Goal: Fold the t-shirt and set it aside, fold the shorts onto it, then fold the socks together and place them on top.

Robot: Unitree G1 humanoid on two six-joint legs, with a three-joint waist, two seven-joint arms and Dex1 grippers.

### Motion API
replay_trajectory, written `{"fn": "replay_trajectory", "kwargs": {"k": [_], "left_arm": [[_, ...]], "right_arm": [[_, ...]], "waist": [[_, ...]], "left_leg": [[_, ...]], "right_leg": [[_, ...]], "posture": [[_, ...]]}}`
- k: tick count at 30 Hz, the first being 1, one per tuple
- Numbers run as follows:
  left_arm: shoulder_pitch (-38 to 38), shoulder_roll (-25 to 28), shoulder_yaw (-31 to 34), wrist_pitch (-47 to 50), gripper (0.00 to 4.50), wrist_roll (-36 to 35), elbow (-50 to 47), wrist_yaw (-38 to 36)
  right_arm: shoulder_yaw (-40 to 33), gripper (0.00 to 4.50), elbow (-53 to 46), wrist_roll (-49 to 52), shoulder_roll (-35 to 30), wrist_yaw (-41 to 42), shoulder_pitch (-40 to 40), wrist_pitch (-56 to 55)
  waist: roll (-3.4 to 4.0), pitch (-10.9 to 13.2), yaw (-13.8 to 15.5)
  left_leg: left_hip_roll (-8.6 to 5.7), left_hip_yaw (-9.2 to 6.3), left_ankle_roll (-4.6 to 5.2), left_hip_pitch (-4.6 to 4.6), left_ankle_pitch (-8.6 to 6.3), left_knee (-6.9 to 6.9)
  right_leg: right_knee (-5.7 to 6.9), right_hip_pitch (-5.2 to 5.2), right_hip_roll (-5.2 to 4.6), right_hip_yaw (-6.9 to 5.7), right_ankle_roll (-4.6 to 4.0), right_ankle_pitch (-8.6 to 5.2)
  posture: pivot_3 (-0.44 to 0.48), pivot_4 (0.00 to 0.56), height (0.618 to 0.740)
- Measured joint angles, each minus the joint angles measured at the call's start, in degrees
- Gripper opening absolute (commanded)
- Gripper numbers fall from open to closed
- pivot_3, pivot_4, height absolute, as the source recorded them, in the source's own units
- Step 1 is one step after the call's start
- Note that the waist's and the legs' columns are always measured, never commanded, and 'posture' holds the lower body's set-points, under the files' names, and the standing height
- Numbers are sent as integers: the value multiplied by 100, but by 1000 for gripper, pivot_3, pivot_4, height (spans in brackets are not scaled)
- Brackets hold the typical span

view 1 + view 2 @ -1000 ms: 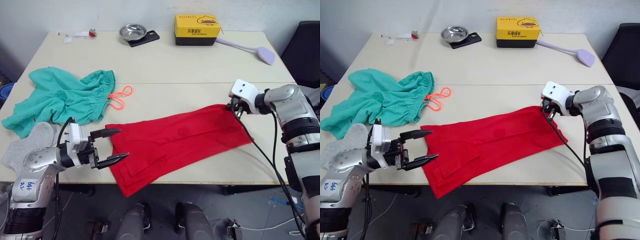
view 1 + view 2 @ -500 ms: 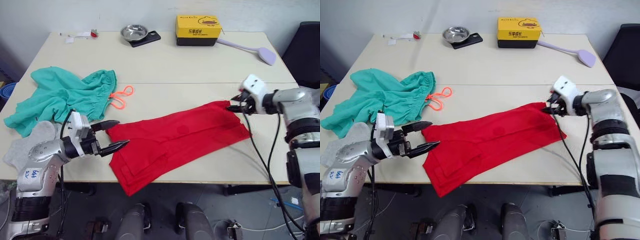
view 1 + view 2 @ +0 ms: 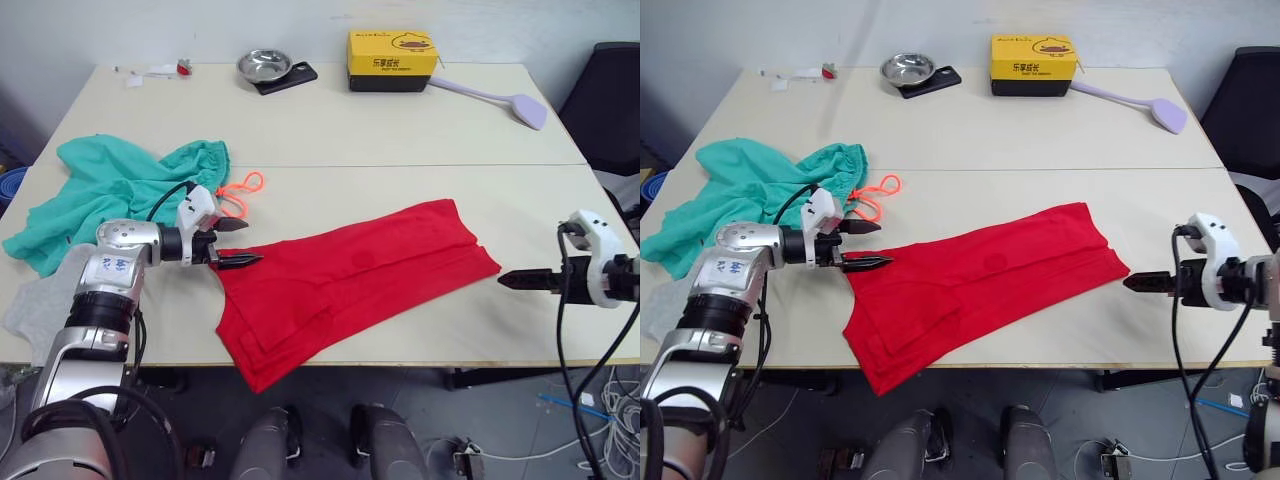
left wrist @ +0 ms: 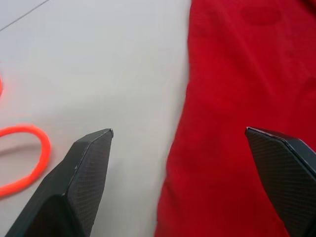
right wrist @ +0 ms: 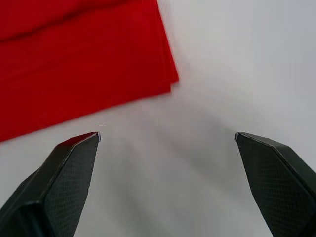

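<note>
Shirt geometry is what the next move hangs on, I'd say. The t-shirt [image 3: 350,275] lies as a long folded band across the bench [image 3: 400,130], its long axis running on a slant from the near corner by the left claw up toward the far-right end. The left claw [image 3: 237,244] sits right at the shirt's left end, fingers spread, one tip just over the red edge and the other over bare bench on the side toward the orange drawstring [image 3: 240,193]. The wrist view backs that up: red cloth under one finger, bench under the other, nothing pinched.

The right claw [image 3: 512,281] is off the shirt's right end, apart from the cloth with bare bench between, tips pointing back at it. Its wrist view shows the fingers wide apart and holding nothing, with the shirt's corner ahead of them.

So the left arm is clearly the nearer one, and my guess is it grabs that left end to fold along the long axis.

Count: one t-shirt, one pair of shorts [image 3: 125,195] bunched beyond the shirt's left end, only just clear of it. Grey socks [image 3: 35,300] lie left of the shirt at the bench edge, partly hidden by the left arm, so I can't count them.
</note>
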Motion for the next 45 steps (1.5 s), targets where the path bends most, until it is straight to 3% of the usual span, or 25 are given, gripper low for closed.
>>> {"fn": "replay_trajectory", "kwargs": {"k": [8,9,13,22,24,28,32,37,45], "left_arm": [[-240,-57,-116,81,4500,343,558,-307],[-287,-54,-155,141,4500,381,570,-391],[-311,-57,-182,346,3598,411,500,-610],[350,18,39,974,668,221,-513,-688],[577,42,112,1180,13,120,-837,-656],[1376,153,476,1850,13,-181,-2030,-315],[2527,120,1068,2705,13,-491,-3712,608],[3701,-574,1851,3718,13,-970,-5700,1981],[4852,-1335,2049,4144,13,-1374,-7256,3154]], "right_arm": [[-672,4450,-221,237,1284,-1503,-267,149],[-757,4286,-142,216,1444,-1705,-399,150],[-822,3189,33,195,1663,-2119,-618,132],[-438,7,541,305,1708,-2284,-816,-392],[-251,0,677,319,1706,-2240,-882,-680],[514,0,1370,179,1698,-2087,-1281,-1886],[1044,0,2595,-144,1762,-1951,-2050,-3233],[1230,0,4130,-468,2196,-2011,-3022,-4628],[1262,0,5404,-703,2782,-2359,-3353,-5967]], "waist": [[-66,-35,-10],[-74,-40,-15],[-77,-43,-14],[-77,-42,-117],[-76,-42,-136],[-67,-36,-170],[-49,-25,-156],[-47,-24,-123],[-46,-23,-64]], "left_leg": [[2,0,-2,0,-3,15],[2,0,-13,2,-10,16],[2,0,-30,4,-21,14],[3,1,-4,3,-7,10],[4,1,-3,2,-7,10],[4,7,-3,3,-6,8],[3,12,-2,2,-6,7],[3,13,0,2,-3,10],[0,11,0,2,-2,12]], "right_leg": [[12,1,1,6,0,0],[15,1,0,9,-1,1],[18,-1,-3,12,-2,1],[37,-3,1,14,-2,0],[39,-3,4,14,-2,0],[42,-6,5,22,-2,0],[42,-9,5,29,-1,-1],[44,-5,6,33,-1,-1],[39,1,7,33,0,0]], "posture": [[0,150,740],[0,150,740],[0,150,740],[0,150,740],[0,150,740],[0,150,740],[0,150,740],[0,150,740],[0,150,740]]}}
